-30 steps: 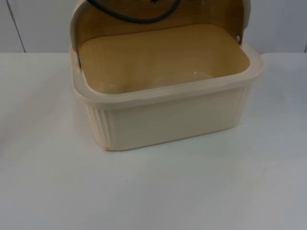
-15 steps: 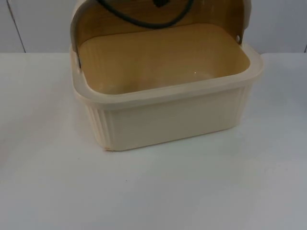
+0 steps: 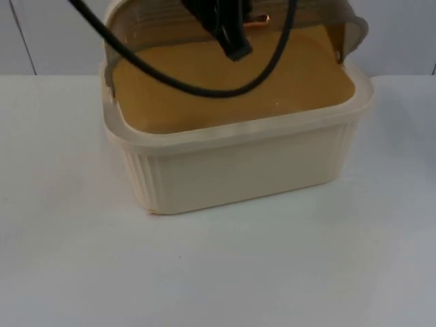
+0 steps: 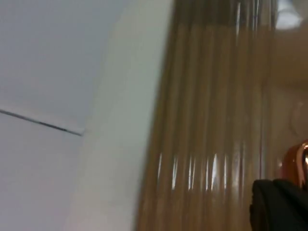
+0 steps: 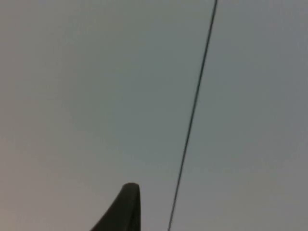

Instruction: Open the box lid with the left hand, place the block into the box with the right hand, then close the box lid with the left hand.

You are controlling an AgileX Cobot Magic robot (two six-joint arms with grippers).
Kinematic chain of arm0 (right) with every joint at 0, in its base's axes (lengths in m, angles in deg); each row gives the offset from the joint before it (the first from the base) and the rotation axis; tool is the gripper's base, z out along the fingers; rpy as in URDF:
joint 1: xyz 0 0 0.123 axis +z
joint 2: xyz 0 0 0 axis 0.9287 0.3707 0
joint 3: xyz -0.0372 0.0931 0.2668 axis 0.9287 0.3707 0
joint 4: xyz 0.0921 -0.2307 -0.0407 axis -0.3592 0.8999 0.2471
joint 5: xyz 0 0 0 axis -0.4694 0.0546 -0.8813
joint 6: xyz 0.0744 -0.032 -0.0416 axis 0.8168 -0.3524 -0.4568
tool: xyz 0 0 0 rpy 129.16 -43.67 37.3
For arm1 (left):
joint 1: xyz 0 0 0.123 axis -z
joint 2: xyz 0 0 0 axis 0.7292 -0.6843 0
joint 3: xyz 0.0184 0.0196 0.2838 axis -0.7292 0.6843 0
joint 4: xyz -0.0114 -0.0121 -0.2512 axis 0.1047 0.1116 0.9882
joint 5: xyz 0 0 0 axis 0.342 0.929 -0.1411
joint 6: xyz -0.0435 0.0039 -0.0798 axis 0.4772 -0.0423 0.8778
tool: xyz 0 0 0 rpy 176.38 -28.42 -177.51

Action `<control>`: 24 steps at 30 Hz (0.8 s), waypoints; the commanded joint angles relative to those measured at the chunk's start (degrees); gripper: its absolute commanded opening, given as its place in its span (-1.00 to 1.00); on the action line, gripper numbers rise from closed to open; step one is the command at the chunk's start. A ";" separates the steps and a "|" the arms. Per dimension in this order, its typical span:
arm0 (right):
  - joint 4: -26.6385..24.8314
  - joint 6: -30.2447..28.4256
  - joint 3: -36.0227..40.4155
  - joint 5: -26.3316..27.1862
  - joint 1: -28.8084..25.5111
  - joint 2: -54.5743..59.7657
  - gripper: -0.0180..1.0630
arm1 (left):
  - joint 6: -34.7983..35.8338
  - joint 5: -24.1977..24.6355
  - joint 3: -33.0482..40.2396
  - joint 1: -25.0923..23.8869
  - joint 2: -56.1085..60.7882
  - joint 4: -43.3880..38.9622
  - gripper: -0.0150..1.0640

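The cream ribbed plastic box (image 3: 238, 163) sits on the white desk (image 3: 218, 272), its see-through brown lid (image 3: 136, 17) half up at 12 o'clock. The left gripper (image 3: 235, 41) is at the lid w/ a copper bit; can't tell if its jaws are apart. The right gripper (image 5: 126, 207) waits, facing the grey wall (image 5: 96, 96); jaws can't tell.

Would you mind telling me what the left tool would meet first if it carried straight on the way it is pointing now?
Most likely the translucent ribbed lid of the cream box: the left tool sits at the lid's edge over the box, and its wrist view looks straight onto the ribs. Depth is unclear, so it may already touch.
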 commanded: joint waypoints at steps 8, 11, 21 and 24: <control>0.26 0.07 -0.33 0.93 1.34 -2.14 0.98 | 2.59 -2.93 4.61 4.24 -0.19 0.32 -0.97; 0.26 -0.12 -0.33 0.67 1.34 -3.55 0.98 | 2.90 -2.96 5.50 4.77 -0.21 0.60 -0.97; 1.88 -0.12 -0.19 0.44 1.34 -6.86 0.98 | 3.49 -6.61 10.00 5.61 0.11 1.00 -0.97; 1.88 -0.12 -0.19 0.44 1.34 -7.24 0.98 | 3.49 -6.23 10.00 6.11 0.98 2.44 -0.97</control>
